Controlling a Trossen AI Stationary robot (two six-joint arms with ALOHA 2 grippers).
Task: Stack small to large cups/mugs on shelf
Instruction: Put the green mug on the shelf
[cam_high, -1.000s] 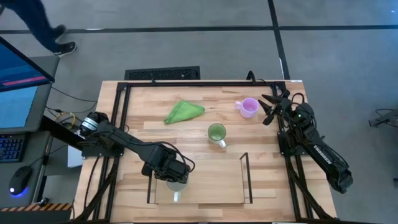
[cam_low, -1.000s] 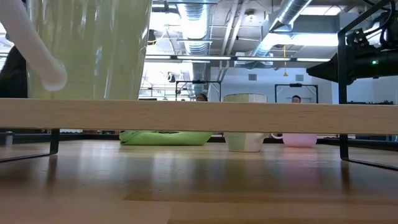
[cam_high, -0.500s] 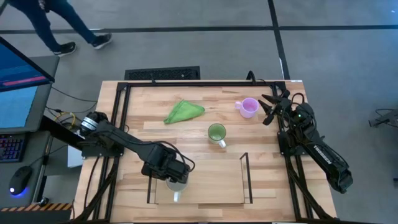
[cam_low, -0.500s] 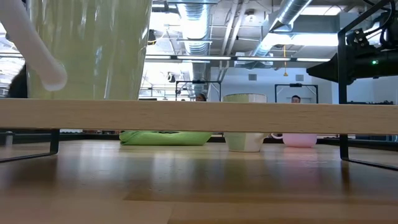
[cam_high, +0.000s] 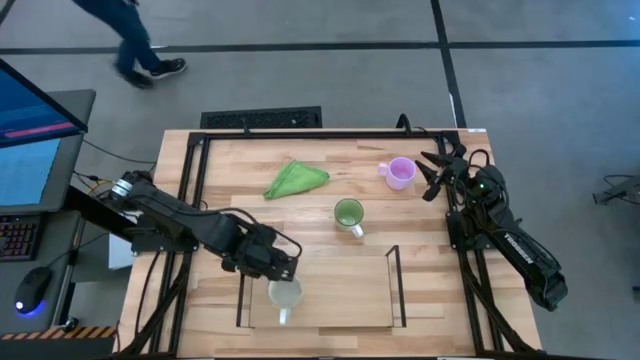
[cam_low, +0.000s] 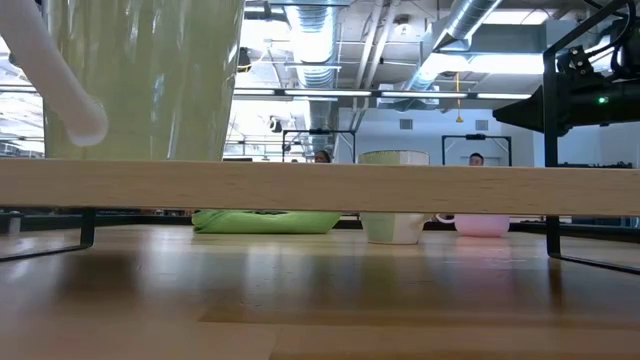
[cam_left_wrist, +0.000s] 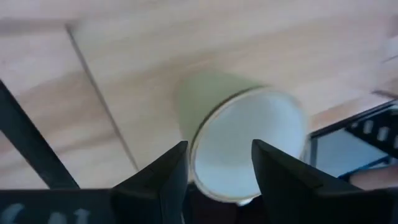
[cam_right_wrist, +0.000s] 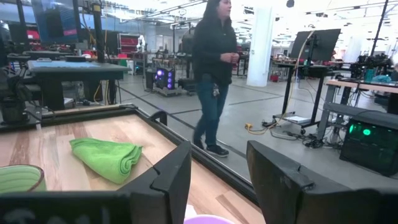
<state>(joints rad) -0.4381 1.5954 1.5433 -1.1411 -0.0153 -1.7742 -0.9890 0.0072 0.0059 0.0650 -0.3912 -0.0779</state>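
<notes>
The white mug (cam_high: 285, 295) stands upright on the shelf's clear top (cam_high: 330, 300) near its left frame. It fills the low view's upper left (cam_low: 140, 80). My left gripper (cam_high: 275, 262) is open just left of and beyond the mug, touching nothing. In the left wrist view the mug (cam_left_wrist: 249, 149) shows past the open fingers. The green mug (cam_high: 349, 214) stands on the table beyond the shelf. The light purple mug (cam_high: 400, 172) stands at the far right. My right gripper (cam_high: 432, 175) waits open just to the right of it.
A folded green cloth (cam_high: 296, 180) lies on the far part of the table, left of the mugs. The shelf's black side frames (cam_high: 395, 285) stand up at its two ends. A person (cam_right_wrist: 211, 74) walks past the table's far edge.
My left gripper has opened wider and risen away from the white mug. The mug stays upright on the shelf where it was. A person has walked along beyond the far edge.
</notes>
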